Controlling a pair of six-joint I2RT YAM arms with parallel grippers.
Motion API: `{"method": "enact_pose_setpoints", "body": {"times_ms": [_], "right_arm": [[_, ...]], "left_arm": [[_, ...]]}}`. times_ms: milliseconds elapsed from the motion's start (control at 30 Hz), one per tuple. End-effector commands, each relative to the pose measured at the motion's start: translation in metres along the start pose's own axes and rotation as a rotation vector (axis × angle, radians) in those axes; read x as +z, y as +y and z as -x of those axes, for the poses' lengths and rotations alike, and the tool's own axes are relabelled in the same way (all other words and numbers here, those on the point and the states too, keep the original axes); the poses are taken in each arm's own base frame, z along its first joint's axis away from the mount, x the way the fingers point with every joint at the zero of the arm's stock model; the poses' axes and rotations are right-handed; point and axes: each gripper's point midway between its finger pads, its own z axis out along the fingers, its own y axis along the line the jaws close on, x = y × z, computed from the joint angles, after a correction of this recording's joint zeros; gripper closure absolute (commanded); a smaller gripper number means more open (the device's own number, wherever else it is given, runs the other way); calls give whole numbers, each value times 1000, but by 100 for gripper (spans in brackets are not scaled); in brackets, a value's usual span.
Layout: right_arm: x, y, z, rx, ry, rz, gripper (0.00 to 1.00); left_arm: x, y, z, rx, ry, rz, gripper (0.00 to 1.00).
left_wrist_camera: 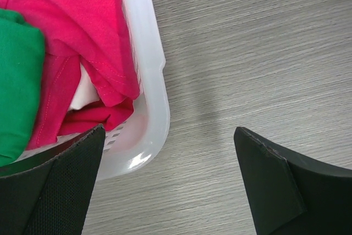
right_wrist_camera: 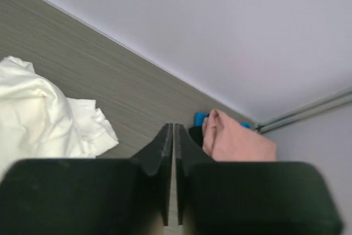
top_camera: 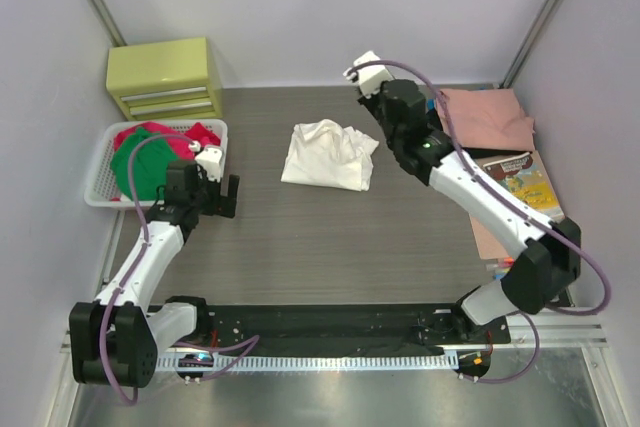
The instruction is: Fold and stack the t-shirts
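Observation:
A crumpled white t-shirt (top_camera: 328,155) lies mid-table; it shows at the left of the right wrist view (right_wrist_camera: 44,119). Red (top_camera: 150,133) and green (top_camera: 140,169) t-shirts fill the white basket (top_camera: 100,192). In the left wrist view a magenta-red shirt (left_wrist_camera: 71,26) and the green one (left_wrist_camera: 19,81) lie inside the basket rim (left_wrist_camera: 154,81). A folded salmon-pink shirt (top_camera: 487,119) lies at the back right (right_wrist_camera: 236,141). My left gripper (top_camera: 213,202) is open and empty, straddling the basket's right corner (left_wrist_camera: 169,130). My right gripper (right_wrist_camera: 174,136) is shut and empty, raised between the white and salmon shirts.
A yellow-green drawer unit (top_camera: 165,77) stands at the back left behind the basket. A thin book with a yellowish cover (top_camera: 520,179) lies at the right edge. Something black (right_wrist_camera: 195,134) and something blue (right_wrist_camera: 201,118) peek from under the salmon shirt. Walls close in on three sides.

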Motion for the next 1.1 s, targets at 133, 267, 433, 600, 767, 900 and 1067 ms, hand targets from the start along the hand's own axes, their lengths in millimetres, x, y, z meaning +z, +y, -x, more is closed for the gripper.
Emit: {"method": "enact_pose_setpoints", "body": {"times_ms": [133,267,433,600,767,900,1067], "right_arm": [[-37,67,-75,367,208,385,99],[-36,98,-91,356,246,503,99],[-36,116,-94,366,275,587,99],[-23,128,-83,341,263,598,99],[-8,167,-84,304,321,672,99],[8,201,-92,303,362,725,99],[35,223,-101,300,390,727,99]], "left_arm": [[-8,-7,4,-27,-18,-35,81],[-13,1,14,-48,-48,15,100],[-8,-23,57,-61,-110,-125,100],[17,-69,94,32,-70,-209,100],[26,-96,92,52,-34,-253,100],[20,-88,91,68,-81,-208,100],[6,-77,90,114,-116,-162,100]]}}
